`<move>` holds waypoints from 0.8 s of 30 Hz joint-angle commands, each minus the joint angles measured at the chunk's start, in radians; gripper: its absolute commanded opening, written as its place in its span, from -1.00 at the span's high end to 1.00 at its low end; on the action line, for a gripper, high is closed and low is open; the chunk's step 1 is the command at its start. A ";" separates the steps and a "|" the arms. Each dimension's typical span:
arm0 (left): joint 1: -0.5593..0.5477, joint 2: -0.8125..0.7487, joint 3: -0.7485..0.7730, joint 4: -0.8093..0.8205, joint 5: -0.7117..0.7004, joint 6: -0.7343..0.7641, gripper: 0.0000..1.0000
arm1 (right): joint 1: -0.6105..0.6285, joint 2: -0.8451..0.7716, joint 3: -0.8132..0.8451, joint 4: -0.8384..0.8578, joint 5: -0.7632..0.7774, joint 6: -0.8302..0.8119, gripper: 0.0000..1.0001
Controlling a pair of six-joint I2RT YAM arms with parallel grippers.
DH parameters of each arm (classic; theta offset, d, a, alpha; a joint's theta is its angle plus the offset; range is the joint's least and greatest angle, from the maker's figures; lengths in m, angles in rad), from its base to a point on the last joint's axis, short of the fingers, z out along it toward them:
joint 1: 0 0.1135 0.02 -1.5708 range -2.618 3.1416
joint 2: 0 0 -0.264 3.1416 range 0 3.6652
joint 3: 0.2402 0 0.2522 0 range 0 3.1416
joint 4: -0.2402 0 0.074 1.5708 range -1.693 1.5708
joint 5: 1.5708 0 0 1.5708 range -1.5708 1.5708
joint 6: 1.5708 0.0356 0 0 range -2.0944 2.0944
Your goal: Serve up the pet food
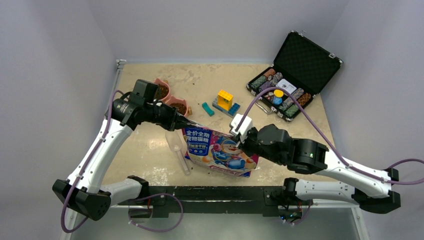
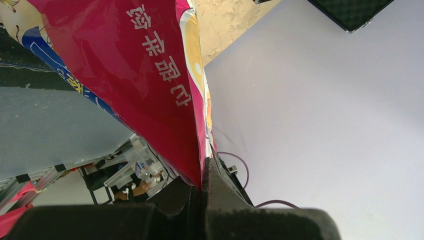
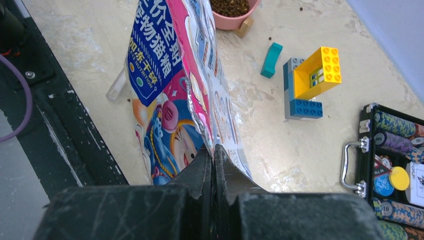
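Note:
The glossy pink-and-blue pet food bag (image 1: 220,150) is held between both arms over the near middle of the table, its printed face turned up. My left gripper (image 1: 186,126) is shut on the bag's upper left corner, and the pink film (image 2: 140,75) runs into its closed jaws (image 2: 202,175). My right gripper (image 1: 239,137) is shut on the bag's upper right edge (image 3: 170,85), which is pinched between its fingers (image 3: 214,155). Two pink bowls (image 1: 161,90) (image 1: 177,106) behind the left gripper hold dark brown kibble (image 3: 229,6).
A clear plastic scoop (image 1: 177,147) lies left of the bag. Yellow, blue and grey toy bricks (image 1: 224,100) and a teal piece (image 1: 208,108) sit behind the bag. An open black case of poker chips (image 1: 290,82) stands at the back right. A few loose pellets (image 3: 270,38) dot the table.

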 commanded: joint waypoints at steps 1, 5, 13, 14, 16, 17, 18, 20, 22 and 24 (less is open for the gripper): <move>0.103 -0.040 0.000 0.101 -0.148 -0.012 0.92 | -0.027 -0.015 0.086 -0.365 0.030 -0.018 0.71; 0.101 -0.057 -0.005 0.090 -0.144 -0.003 0.39 | -0.028 0.018 0.146 -0.349 -0.022 -0.017 0.33; 0.094 -0.088 -0.004 0.070 -0.137 0.012 -0.03 | -0.028 0.028 0.233 -0.359 -0.069 -0.015 0.00; 0.094 -0.094 -0.007 0.066 -0.136 0.012 -0.05 | -0.028 0.026 0.242 -0.361 -0.074 -0.017 -0.06; 0.094 -0.110 -0.015 0.061 -0.131 0.012 -0.09 | -0.028 0.026 0.261 -0.367 -0.085 -0.017 -0.14; 0.094 -0.119 -0.017 0.056 -0.129 0.011 -0.10 | -0.027 0.026 0.273 -0.372 -0.093 -0.015 -0.17; 0.094 -0.128 -0.019 0.049 -0.128 0.012 -0.12 | -0.027 0.027 0.288 -0.377 -0.098 -0.013 -0.20; 0.094 -0.151 -0.019 0.033 -0.132 0.015 -0.15 | -0.028 0.028 0.320 -0.383 -0.108 -0.005 -0.26; 0.094 -0.180 -0.007 0.012 -0.150 0.028 -0.18 | -0.027 0.033 0.362 -0.386 -0.097 0.006 -0.29; 0.094 -0.215 0.025 0.002 -0.185 0.053 -0.27 | -0.028 0.046 0.411 -0.390 -0.032 0.033 -0.32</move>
